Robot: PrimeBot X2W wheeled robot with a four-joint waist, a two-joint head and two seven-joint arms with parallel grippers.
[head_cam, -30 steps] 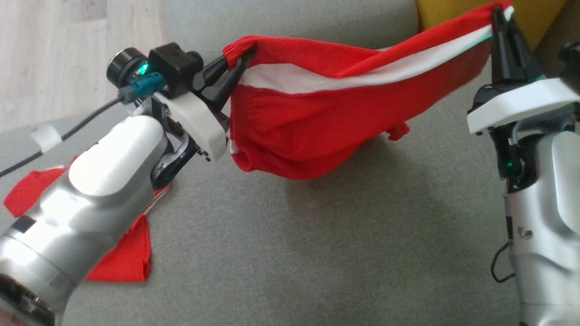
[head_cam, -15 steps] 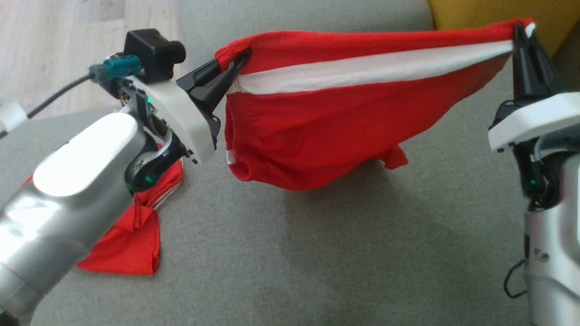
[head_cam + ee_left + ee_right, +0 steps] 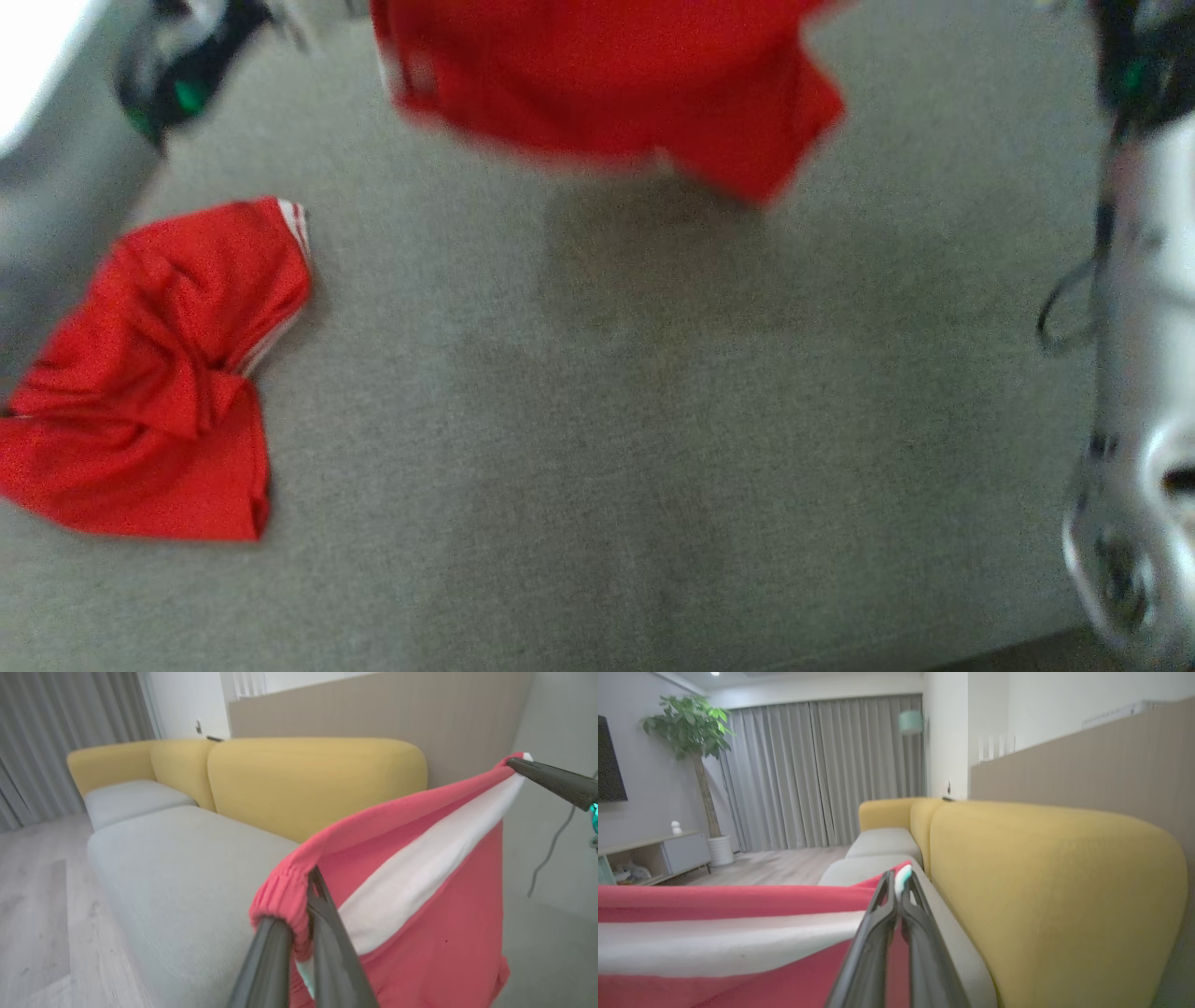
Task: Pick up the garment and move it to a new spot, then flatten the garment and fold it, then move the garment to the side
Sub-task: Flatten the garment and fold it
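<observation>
The garment (image 3: 420, 905) is a pair of red shorts with a white side stripe, held up in the air and stretched between both grippers. My left gripper (image 3: 310, 877) is shut on its gathered waistband. My right gripper (image 3: 896, 882) is shut on the far end of the garment (image 3: 714, 933), and its dark fingers (image 3: 546, 780) also show at the upper right of the left wrist view. In the blurred head view the garment's lower part (image 3: 607, 84) hangs above the grey sofa seat (image 3: 607, 420), with a shadow under it.
A second red garment (image 3: 159, 373) lies crumpled on the seat at the left. My right forearm (image 3: 1139, 373) stands along the right edge. The yellow backrest (image 3: 1055, 882) rises behind the seat; wood floor (image 3: 37, 914) lies beyond its left edge.
The head camera has swung down, so both grippers have left the top of its picture. The garment stays stretched between them and hangs above the seat; the second garment is now uncovered.
</observation>
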